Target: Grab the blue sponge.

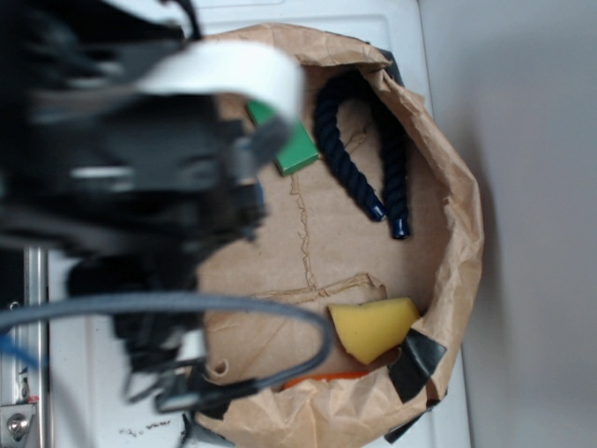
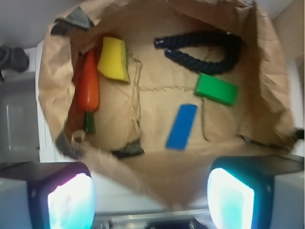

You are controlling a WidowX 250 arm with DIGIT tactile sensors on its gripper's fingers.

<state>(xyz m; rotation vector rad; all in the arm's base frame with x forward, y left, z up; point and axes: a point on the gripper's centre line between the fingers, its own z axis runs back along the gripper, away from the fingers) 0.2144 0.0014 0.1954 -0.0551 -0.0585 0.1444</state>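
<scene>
The end effector (image 2: 151, 191) is seen in the wrist view with its two pads (image 2: 71, 202) spread wide at the bottom corners of the frame and nothing between them; it is held above the near rim of the paper bag (image 2: 52, 86), clear of the contents. The sponge (image 2: 181, 126) lies flat on the bag floor, ahead of the end effector and a little toward the right-hand pad as seen in this view, untouched. Its long axis runs roughly along the view's near-to-far line, tilted slightly to the right at the far end, so the spread pads are judged to straddle its narrow width with little or no wrist turn. The coming move is judged to be a forward and downward reach over the folded near rim, which stands between the end effector and the sponge. The green block (image 2: 217, 89) lies just beyond the sponge's far end, near but apart. The rope (image 2: 205, 50) lies further back; the yellow wedge (image 2: 114, 59) and carrot (image 2: 88, 86) lie well apart to the left. In the exterior view the arm (image 1: 131, 159) is blurred, hangs over the bag's left side and hides the sponge; the bag rests on the desk (image 1: 93, 373).
</scene>
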